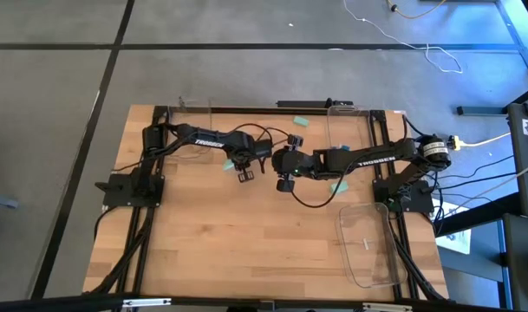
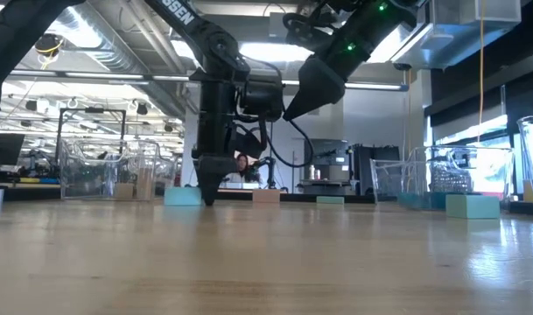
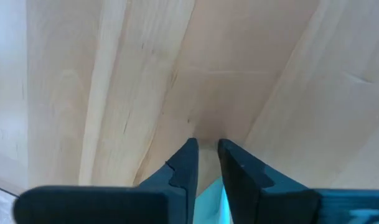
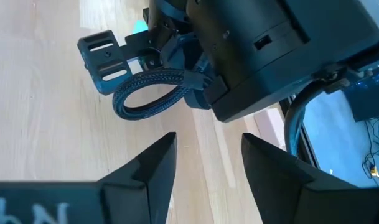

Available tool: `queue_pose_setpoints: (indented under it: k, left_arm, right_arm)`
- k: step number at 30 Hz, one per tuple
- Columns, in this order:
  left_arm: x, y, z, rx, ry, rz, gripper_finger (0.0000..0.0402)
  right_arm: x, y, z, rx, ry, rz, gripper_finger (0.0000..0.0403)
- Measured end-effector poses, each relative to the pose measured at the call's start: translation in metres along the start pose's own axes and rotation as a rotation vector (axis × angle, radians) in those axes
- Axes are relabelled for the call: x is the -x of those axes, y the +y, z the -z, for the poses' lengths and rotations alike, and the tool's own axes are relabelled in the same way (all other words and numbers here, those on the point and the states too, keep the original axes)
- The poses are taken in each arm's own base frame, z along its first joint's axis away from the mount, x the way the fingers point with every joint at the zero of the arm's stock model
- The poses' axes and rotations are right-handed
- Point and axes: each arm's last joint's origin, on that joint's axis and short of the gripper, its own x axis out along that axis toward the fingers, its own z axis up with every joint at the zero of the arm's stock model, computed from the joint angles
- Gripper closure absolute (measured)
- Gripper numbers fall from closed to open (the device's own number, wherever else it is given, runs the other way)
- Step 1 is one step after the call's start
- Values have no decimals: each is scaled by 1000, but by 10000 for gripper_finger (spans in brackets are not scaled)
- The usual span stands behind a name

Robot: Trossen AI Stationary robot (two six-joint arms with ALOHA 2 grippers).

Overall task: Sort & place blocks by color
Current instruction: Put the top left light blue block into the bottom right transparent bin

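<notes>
Left gripper (image 2: 208,199) tip down on the tabletop (image 1: 246,243), jaws a sliver apart beside a mint block (image 3: 209,202). Right gripper (image 4: 205,165) raised at its 3 o'clock, jaws apart, empty.

Pale striped wooden table (image 1: 246,234). Black arms; black left gripper (image 3: 206,163) with a mint green block (image 3: 211,202) beside its fingers. At two o'clock, more mint green blocks (image 2: 473,206) and one tan block (image 2: 266,197).

Tabletop (image 1: 246,225): pale wood planks, smooth, light sheen. Tray (image 1: 368,244): clear glossy plastic. Fingers (image 4: 155,171): matt black plastic. Blocks (image 2: 472,206): matt mint.
</notes>
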Motion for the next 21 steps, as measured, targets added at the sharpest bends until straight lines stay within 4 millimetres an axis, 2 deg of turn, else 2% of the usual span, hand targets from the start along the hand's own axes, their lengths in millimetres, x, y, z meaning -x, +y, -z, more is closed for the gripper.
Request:
queue_pose_setpoints:
  k: [5,9,14,18,21]
  left_arm:
    - [2,2,-3,0,-15,-64,326]
    - [16,6,-9,-4,8,-75,328]
    - [39,11,-21,3,-15,-91,327]
    - [53,15,-28,10,-52,-173,327]
    - [63,19,-33,22,-82,-202,329]
  right_arm:
    - [0,1,0,4,-2,-2,222]
    - [5,5,-5,41,-13,6,222]
    - [19,11,-15,96,3,105,222]
    - [34,19,-21,128,43,204,222]
    - [46,26,-28,120,43,180,222]
